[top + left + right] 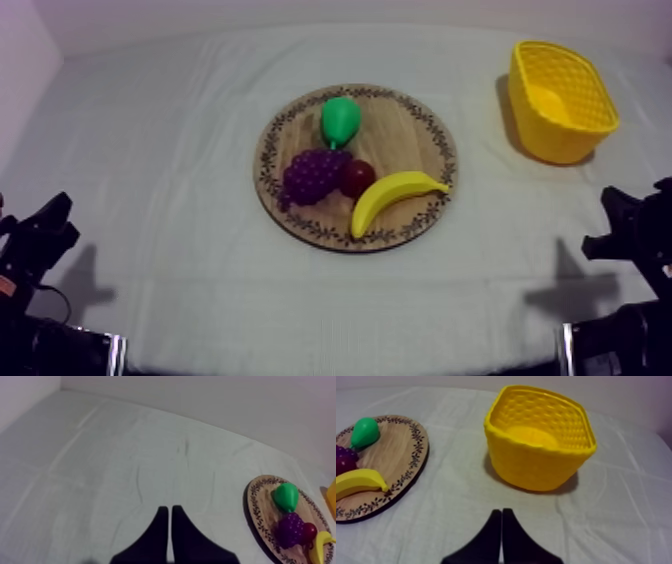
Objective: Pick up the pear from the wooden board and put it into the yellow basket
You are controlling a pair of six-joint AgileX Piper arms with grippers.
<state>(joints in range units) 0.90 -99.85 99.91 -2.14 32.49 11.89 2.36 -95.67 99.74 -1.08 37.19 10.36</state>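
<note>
— Green pear [340,120] lies on the far side of the board [405,135], seen from above, long axis far to near, narrow end toward the grapes [315,175]. The left gripper [50,215] and right gripper [615,215] sit low, about equally far.
— Left wrist?
— The left gripper [168,510] is a narrow wedge, empty, over wrinkled cloth [125,466]; pear [286,497] well off to its right.
— Right wrist?
— The right gripper [501,512] is likewise pressed together; basket [536,468] just ahead, pear [363,432] ahead-left. Probably the right gripper's job; room ample.
</note>
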